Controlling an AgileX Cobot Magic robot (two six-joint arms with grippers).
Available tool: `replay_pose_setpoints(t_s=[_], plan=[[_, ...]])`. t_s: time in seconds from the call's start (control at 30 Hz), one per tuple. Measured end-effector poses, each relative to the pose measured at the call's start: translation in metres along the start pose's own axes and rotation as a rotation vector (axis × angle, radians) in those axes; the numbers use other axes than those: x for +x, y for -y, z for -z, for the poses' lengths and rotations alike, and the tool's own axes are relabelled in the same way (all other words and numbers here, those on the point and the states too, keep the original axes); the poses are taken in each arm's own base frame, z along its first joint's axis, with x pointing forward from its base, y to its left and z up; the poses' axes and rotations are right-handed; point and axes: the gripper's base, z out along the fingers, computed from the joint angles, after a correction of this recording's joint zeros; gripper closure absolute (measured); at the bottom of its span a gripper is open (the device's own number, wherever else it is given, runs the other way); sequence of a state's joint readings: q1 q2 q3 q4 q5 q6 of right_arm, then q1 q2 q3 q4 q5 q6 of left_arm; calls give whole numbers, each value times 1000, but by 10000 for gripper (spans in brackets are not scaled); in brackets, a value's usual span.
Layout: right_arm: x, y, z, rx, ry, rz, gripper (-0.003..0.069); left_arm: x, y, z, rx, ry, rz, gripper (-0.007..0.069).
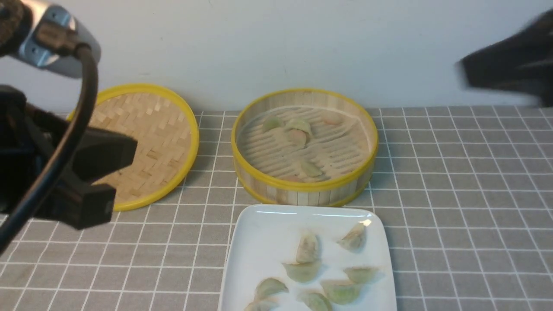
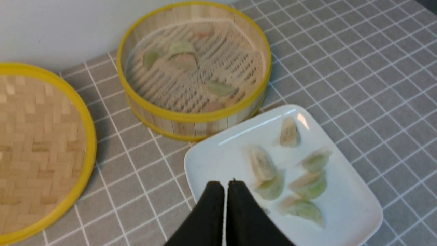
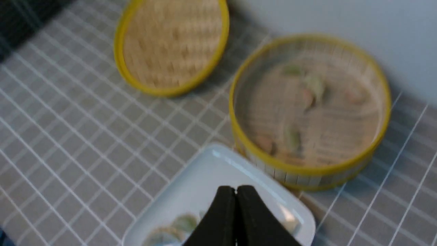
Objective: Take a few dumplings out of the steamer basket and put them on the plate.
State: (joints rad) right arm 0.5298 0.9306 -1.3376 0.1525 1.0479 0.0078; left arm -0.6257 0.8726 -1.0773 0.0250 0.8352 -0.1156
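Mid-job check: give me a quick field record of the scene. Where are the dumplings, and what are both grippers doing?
steamer basket: uncovered, at the back of the table
basket contents: several dumplings inside
plate: just in front of the basket, nearer the robot
plate contents: about eight dumplings
lid: lying flat, to the basket's left
left gripper: shut, empty
right gripper: shut, empty; its arm is blurred in the front view
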Motion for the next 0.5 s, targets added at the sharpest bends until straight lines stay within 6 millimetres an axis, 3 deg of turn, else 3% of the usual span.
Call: replay_pose_setpoints(t_s=[0.03, 0.1, 0.13, 0.23, 0.27, 0.3, 0.37, 0.5], plan=[[8, -1, 26, 8, 93, 7, 672, -2, 0, -2, 2, 13, 0, 629], [30, 0, 58, 20, 227, 15, 672, -6, 1, -6, 5, 40, 0, 629], [32, 0, 61, 24, 243, 16, 672, -6, 1, -7, 5, 36, 0, 629], [86, 6, 93, 53, 487, 16, 672, -10, 2, -17, 8, 58, 0, 629], [109, 10, 96, 65, 550, 11, 672, -11, 2, -21, 8, 55, -1, 629], [111, 11, 92, 70, 537, 10, 672, -11, 2, -22, 8, 55, -1, 629], [148, 17, 91, 87, 621, 0, 672, -13, 2, -29, 9, 56, -1, 629], [178, 21, 91, 82, 762, -33, 672, -13, 2, -36, 7, 50, -3, 629]])
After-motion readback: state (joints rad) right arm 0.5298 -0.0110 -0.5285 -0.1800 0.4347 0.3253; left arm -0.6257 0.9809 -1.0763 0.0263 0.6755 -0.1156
